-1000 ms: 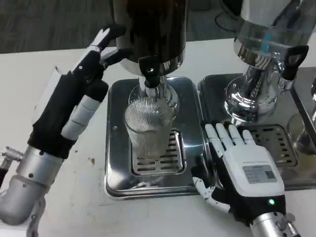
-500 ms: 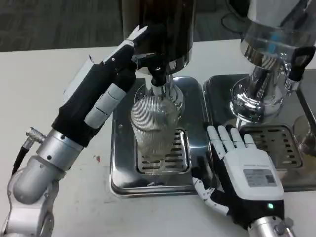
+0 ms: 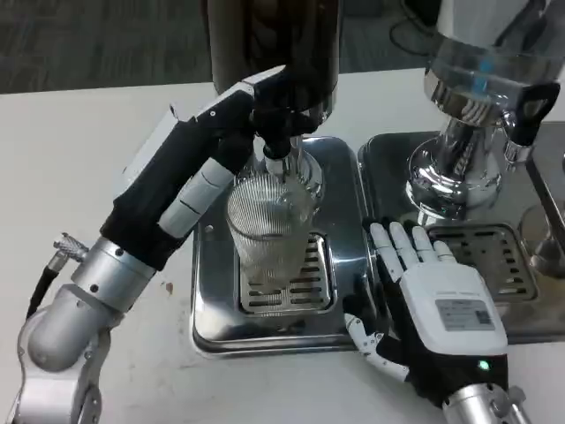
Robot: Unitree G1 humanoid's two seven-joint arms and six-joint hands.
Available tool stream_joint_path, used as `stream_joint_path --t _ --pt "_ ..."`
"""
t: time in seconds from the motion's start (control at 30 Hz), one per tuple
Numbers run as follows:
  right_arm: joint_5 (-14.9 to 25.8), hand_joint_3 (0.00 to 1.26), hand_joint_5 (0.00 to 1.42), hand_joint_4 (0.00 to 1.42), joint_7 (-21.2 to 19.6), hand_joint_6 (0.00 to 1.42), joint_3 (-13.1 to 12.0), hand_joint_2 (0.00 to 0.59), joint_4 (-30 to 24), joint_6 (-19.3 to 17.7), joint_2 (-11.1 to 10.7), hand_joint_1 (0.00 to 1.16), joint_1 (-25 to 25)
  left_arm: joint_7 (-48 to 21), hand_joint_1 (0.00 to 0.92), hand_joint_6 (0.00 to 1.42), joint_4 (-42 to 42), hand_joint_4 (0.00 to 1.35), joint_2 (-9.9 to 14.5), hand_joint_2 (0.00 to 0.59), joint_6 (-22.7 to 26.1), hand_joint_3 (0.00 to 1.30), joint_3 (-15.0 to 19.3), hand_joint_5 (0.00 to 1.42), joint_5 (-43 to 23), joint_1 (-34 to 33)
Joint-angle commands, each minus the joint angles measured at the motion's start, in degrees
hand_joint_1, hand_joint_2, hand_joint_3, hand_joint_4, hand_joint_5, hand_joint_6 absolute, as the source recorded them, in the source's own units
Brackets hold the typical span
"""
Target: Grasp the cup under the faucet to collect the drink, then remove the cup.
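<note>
A clear ribbed cup (image 3: 269, 225) stands upright on the drip grate (image 3: 287, 287) of the left steel tray (image 3: 207, 265), directly below the dark dispenser's faucet (image 3: 275, 146). My left hand (image 3: 199, 168) reaches in from the left above the cup, fingers stretched out to the faucet's black lever; the fingertips blur into the dark dispenser body (image 3: 274, 44). It holds nothing that I can see. My right hand (image 3: 433, 296) lies flat and open to the right of the cup, between the two trays, not touching the cup.
A second dispenser with a chrome base (image 3: 455, 168) and its own black tap (image 3: 530, 106) stands on the right tray (image 3: 494, 243). White table (image 3: 79, 150) lies free on the left and along the front edge.
My left hand has swung right and forward from beside the dispenser up to the faucet lever. The right hand and cup stay put; the camera has shifted slightly.
</note>
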Motion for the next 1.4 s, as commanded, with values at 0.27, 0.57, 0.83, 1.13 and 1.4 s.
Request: stream_joint_path --t 0.27,0.57,0.83,1.13,1.4 --pt "1.4 0.03 0.00 0.00 -0.6 0.06 -0.1 0.435 0.2 0.0 0.1 0.30 0.1 2.3 0.000 0.32 -4.6 0.17 2.4 0.140 -2.0 0.29 -1.0 0.38 11.0 1.9" --pt "1.7 0.03 0.00 0.00 -1.0 0.07 -0.4 0.435 0.7 0.2 0.3 0.30 -0.1 6.0 0.000 0.28 -4.5 0.16 4.6 0.151 -4.8 0.30 -2.4 0.35 18.5 1.9" --pt "1.9 0.04 0.00 0.00 -1.2 0.07 -0.4 0.435 1.4 -0.3 0.2 0.30 -0.5 13.6 0.000 0.26 -6.4 0.16 6.9 0.159 -8.4 0.31 -4.4 0.34 31.5 3.0" --pt "13.1 0.04 0.00 0.00 -0.6 0.09 -4.3 0.385 -0.6 -7.6 0.4 0.32 0.7 19.1 0.000 0.26 -7.8 0.16 8.4 0.157 -8.6 0.31 -6.8 0.33 35.8 4.3" --pt "28.4 0.00 0.00 0.00 8.0 0.12 -8.9 0.279 -1.0 -11.1 2.2 0.35 -0.4 21.3 0.000 0.26 -8.5 0.15 9.3 0.153 -7.9 0.31 -8.0 0.33 37.6 4.3"
